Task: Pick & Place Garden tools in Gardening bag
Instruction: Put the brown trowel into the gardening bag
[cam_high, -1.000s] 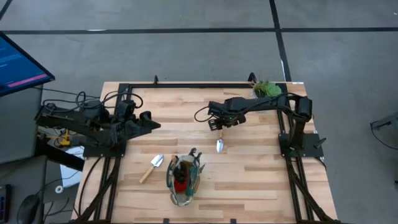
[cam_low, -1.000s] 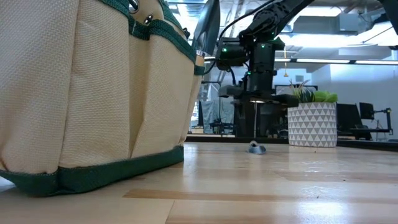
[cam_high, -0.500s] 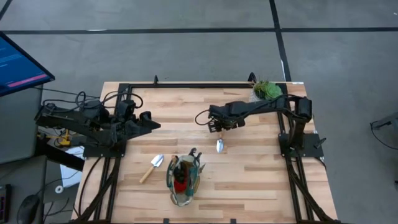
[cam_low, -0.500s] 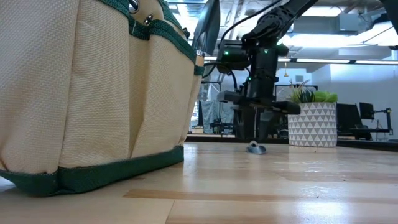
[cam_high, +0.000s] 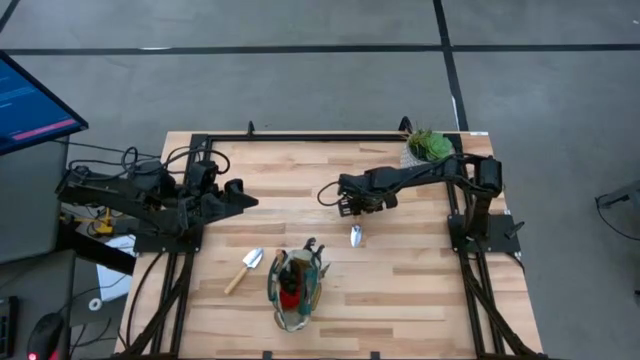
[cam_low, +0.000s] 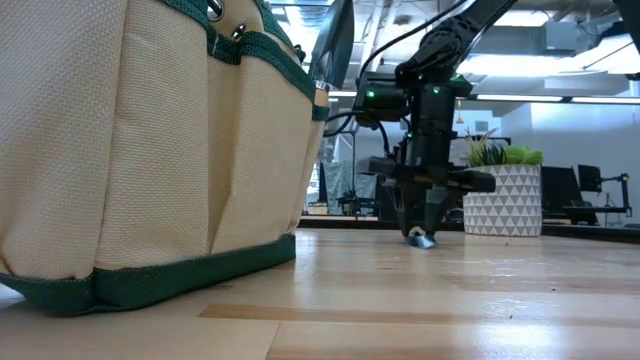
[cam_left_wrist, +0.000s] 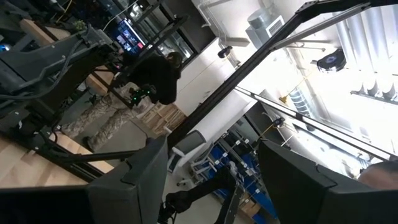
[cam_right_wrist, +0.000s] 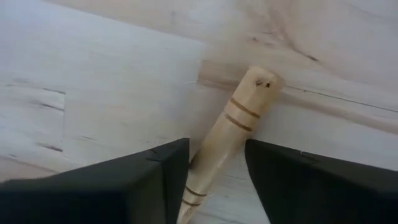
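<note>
Fingers of the right gripper (cam_right_wrist: 214, 171) sit spread, one either side of the pale wooden handle (cam_right_wrist: 233, 134) of a trowel (cam_high: 355, 235) – wrist view shows gaps on both sides, so straddling, not yet clamped. That's the change: a sec ago I had the gripper higher and further toward the table's far edge; over the last sec it has come down and in, and in the low view it's now right down at the table top (cam_high: 420, 270), tips over the silver blade end (cam_low: 420, 240).

Going big to small: table top w/ black frame, then the gardening bag (cam_high: 296, 285) near the front edge, filling about the left half of the low view, beige w/ green trim. Already holds tools – something red plus dark green handles visible from above. White plant pot (cam_high: 428, 146) at the far right corner, not my concern. Second trowel (cam_high: 244, 269) lies just left of the bag, untouched. Targeted trowel is up-right of the bag, apart from it.

Left gripper (cam_high: 240, 197) parked at table's left; its wrist view looks off into the room, fingers apart, nothing in them.

My read: approach done, next is closing on the handle, then lift & carry to bag. Handle is round, lies slanted between the fingers – could roll or twist on closing.
</note>
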